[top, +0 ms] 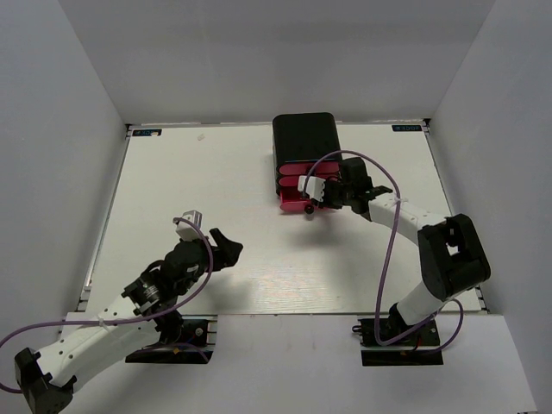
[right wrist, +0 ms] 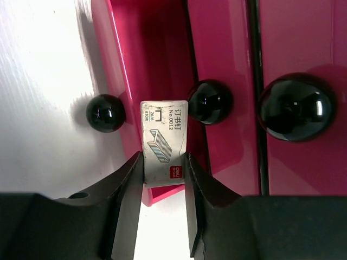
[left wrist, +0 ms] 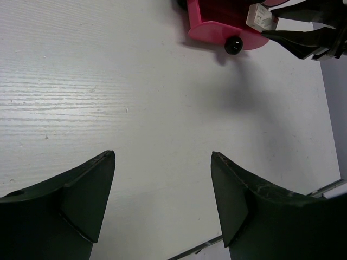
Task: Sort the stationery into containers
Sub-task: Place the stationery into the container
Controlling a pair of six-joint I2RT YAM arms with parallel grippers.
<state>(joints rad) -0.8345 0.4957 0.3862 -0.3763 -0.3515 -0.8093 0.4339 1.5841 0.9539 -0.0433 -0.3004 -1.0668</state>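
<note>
I'm looking down on a white desk (top: 216,172) with faint wood grain, boxed in by a plain pale left wall (top: 52,129), back wall (top: 276,52) and right wall (top: 509,112). Small blue labels (top: 148,132) mark its far corners. Light is soft, shadows faint.

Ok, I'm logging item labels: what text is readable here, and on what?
"订书钉": small white cardboard box in the right tool.
"No.0012": same box.
"26/6": same box.
Its red badge and the blue stickers at the far corners: too small to read.
</note>
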